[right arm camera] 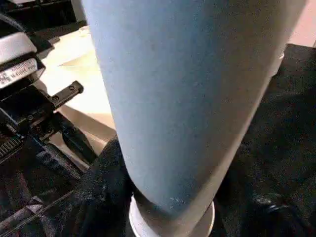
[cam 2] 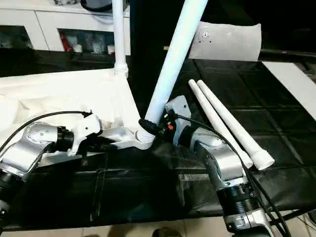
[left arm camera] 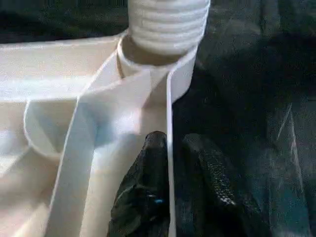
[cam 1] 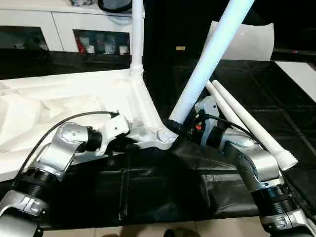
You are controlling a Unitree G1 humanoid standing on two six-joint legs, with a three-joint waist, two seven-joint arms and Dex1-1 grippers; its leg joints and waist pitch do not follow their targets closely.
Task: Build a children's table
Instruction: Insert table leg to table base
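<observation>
**A:** Tabletop [cam 1: 74, 103] lies upside down on the black sheet [cam 1: 163, 187], ribbed side up. One leg [cam 1: 137, 34] already stands upright in the far corner socket. A second leg [cam 1: 210, 59] has its threaded end at the near corner socket [cam 1: 165, 136], leaning well off vertical.

**B:** So the second leg is the step in hand?

**A:** I'd judge so. The right gripper [cam 2: 148, 126] is wrapped around that leg just above the thread, fingers closed on it. The left gripper [left arm camera: 170, 197] straddles the tabletop's rim beside the socket, one finger on each side, close to the wall; whether it pinches or has slackened, I can't tell.

**B:** What does the next move call for?

**A:** Probably bringing the leg upright so the thread lines up, then twisting it in while the rim is steadied. Seated crooked, it could cross-thread.

**B:** And the rest?

**A:** Two spare legs [cam 2: 229, 123] lie side by side on the sheet, touching, to the right. Behind stands a white cabinet [cam 1: 64, 24] with dark compartments, and a white slab [cam 2: 232, 42] leans at the back.
</observation>
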